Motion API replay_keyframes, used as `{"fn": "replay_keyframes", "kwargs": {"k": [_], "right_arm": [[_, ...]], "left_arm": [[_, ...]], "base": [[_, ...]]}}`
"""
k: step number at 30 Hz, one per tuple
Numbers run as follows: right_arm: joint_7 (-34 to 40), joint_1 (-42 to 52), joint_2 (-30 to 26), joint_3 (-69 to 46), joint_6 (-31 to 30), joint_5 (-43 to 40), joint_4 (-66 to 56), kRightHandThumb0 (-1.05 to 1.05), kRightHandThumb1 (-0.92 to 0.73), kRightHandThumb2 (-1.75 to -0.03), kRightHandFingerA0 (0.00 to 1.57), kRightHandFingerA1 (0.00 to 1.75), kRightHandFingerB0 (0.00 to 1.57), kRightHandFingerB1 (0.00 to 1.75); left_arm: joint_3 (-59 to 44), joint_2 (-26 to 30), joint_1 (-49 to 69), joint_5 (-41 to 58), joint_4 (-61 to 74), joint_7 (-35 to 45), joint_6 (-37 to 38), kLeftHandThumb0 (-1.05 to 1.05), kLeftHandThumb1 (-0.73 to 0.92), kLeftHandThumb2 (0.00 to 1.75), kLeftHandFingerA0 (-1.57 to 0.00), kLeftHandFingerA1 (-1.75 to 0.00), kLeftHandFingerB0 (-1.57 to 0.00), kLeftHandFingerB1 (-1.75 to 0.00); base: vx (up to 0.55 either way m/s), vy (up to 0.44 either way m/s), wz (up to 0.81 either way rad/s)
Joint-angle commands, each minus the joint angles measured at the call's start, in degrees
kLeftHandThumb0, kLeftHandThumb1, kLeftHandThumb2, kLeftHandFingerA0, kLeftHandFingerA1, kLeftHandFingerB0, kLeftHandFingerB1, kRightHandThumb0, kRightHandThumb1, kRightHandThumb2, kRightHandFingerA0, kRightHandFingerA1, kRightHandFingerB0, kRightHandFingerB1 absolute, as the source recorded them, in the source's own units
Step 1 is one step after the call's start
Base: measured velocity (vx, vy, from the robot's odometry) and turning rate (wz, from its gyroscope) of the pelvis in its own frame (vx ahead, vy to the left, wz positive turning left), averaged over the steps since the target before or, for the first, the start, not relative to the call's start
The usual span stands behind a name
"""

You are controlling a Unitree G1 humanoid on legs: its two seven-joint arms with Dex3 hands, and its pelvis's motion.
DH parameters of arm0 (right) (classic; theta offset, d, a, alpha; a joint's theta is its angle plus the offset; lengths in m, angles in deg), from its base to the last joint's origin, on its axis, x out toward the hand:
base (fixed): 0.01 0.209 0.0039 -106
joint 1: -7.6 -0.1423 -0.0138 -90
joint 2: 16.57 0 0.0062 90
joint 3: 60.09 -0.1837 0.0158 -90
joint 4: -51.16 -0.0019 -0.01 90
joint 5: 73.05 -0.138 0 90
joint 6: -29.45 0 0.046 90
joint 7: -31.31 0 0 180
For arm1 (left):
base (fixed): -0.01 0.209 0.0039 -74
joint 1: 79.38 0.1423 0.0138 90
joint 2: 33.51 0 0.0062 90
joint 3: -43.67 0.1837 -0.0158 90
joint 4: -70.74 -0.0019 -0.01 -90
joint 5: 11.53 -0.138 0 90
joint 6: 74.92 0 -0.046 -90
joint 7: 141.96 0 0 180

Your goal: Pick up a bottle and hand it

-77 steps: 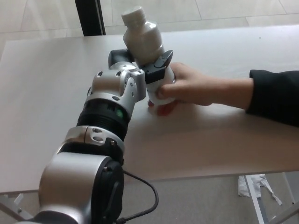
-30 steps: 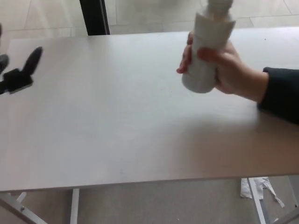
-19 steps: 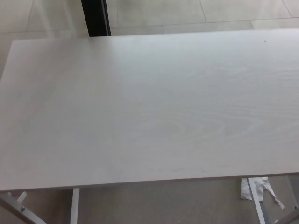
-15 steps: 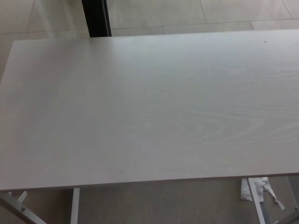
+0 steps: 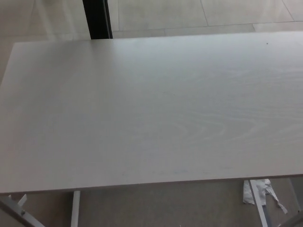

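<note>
worktop (image 5: 151, 109): pale wood-grain top fills most of head view | bottle: not in view | left hand: out of frame, state can't be told | right hand: out of frame, state can't be told | dark post (image 5: 97, 19) behind far edge | white legs (image 5: 75, 215) below near edge | crumpled paper (image 5: 258, 189) on floor, lower right

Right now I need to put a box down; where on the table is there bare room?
The whole tabletop shows bare, from the near edge to the far edge by the dark post. No hand, bottle or person is in view; nowhere is crowded.
</note>
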Motion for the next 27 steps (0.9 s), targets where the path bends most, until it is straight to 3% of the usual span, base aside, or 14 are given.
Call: {"fn": "replay_keyframes", "kwargs": {"k": [1,4,5,6,9,10,11,13,14,17,20,22,25,27], "right_arm": [[-1.0,1.4,-2.3,-2.1,3.5,-1.8,1.3,-0.66,-0.56,-0.61,0.85,1.42,0.34,0.44],[-1.1,1.3,-2.1,-2.0,3.9,-1.6,1.8,-0.65,-0.57,-0.61,0.87,1.44,0.34,0.44],[-1.1,1.5,-2.0,-2.1,4.1,-1.7,1.8,-0.65,-0.44,-0.90,0.91,1.20,0.26,0.53],[-1.0,1.6,-2.0,-1.8,4.4,-1.3,1.8,-0.66,-0.58,-0.61,0.85,1.43,0.34,0.44],[-1.6,2.4,-2.1,-2.3,4.2,-1.8,0.9,-0.75,-0.47,-0.90,1.04,1.34,0.31,0.55],[-1.6,2.5,-2.2,-2.1,4.1,-1.5,1.2,-0.76,-0.47,-0.90,1.02,1.35,0.31,0.54],[-1.6,2.4,-2.0,-2.2,4.2,-1.6,1.7,-0.74,-0.47,-0.89,1.04,1.35,0.31,0.54],[-1.7,2.5,-2.1,-2.1,4.8,-1.4,1.9,-0.75,-0.47,-0.89,0.96,1.30,0.29,0.54],[-1.9,2.0,-2.1,-2.2,5.4,-1.5,3.0,-0.74,-0.47,-0.89,0.97,1.31,0.30,0.53],[-1.8,1.6,-2.0,-2.4,5.1,-1.6,2.8,-0.74,-0.47,-0.89,1.04,1.35,0.32,0.55],[-1.9,2.2,-2.1,-2.4,5.2,-1.3,2.5,-0.74,-0.47,-0.89,0.96,1.31,0.30,0.54],[-1.6,2.3,-2.2,-2.1,5.3,-0.8,2.4,-0.63,-0.44,-0.91,0.87,1.18,0.25,0.53],[-1.9,2.3,-2.2,-2.1,5.7,-1.0,2.8,-0.74,-0.47,-0.89,0.99,1.32,0.31,0.54],[-1.6,2.1,-2.0,-2.3,5.3,-1.2,2.9,-0.65,-0.57,-0.64,0.90,1.57,0.35,0.46]], "left_arm": [[4.3,2.0,-0.4,-1.5,-9.5,8.4,15.3,-0.65,0.52,0.55,-0.08,-0.79,-0.12,-0.49],[1.2,1.6,-0.7,1.5,-12.0,8.6,16.4,-0.62,0.54,0.56,-0.09,-0.76,-0.10,-0.49],[-3.6,0.8,-1.1,5.9,-13.5,9.5,15.7,-0.34,0.33,0.91,-0.14,-0.62,-0.06,-0.55],[-4.3,0.8,-1.9,5.7,-16.3,8.0,17.7,-0.59,0.39,0.76,-0.33,-0.76,-0.11,-0.51],[-4.2,0.9,-2.4,4.6,-17.9,6.3,18.6,-0.57,0.52,0.56,-0.56,-0.91,-0.23,-0.49],[-4.8,0.9,-2.6,5.0,-19.2,6.3,19.3,-0.62,0.41,0.77,-0.64,-0.90,-0.20,-0.55],[-5.0,1.0,-2.4,5.0,-19.5,6.5,20.0,-0.60,0.50,0.55,-0.61,-0.93,-0.23,-0.50],[-5.6,0.9,-2.4,5.5,-19.9,7.5,20.5,-0.65,0.40,0.77,-0.64,-0.89,-0.20,-0.55],[-5.7,0.8,-2.4,5.8,-19.9,8.0,20.5,-0.57,0.50,0.55,-0.54,-0.86,-0.21,-0.50],[-6.0,1.1,-3.4,6.2,-21.8,9.0,21.0,-0.59,0.39,0.76,-0.40,-0.76,-0.18,-0.53],[-6.0,1.2,-3.2,6.6,-22.0,10.2,20.5,-0.58,0.37,0.74,-0.56,-0.82,-0.18,-0.53],[-6.1,0.9,-2.9,7.1,-21.0,10.5,19.6,-0.54,0.46,0.54,-0.39,-0.83,-0.21,-0.49],[-5.2,1.3,-3.0,6.7,-20.9,10.6,18.8,-0.53,0.47,0.54,-0.37,-0.79,-0.22,-0.47],[-5.7,1.3,-4.1,7.3,-22.0,9.0,18.0,-0.50,0.45,0.54,-0.51,-0.72,-0.32,-0.45]], "base": [[0.00,0.000,0.00],[0.00,0.000,0.00],[0.00,0.000,0.00],[0.00,0.000,0.00],[0.00,0.000,0.00],[0.00,0.000,0.00],[0.00,0.000,0.00],[0.00,0.000,0.00],[0.00,0.000,0.00],[0.00,0.000,0.00],[0.00,0.000,0.00],[0.00,0.000,0.00],[0.00,0.000,0.00],[0.00,0.000,0.00]]}}
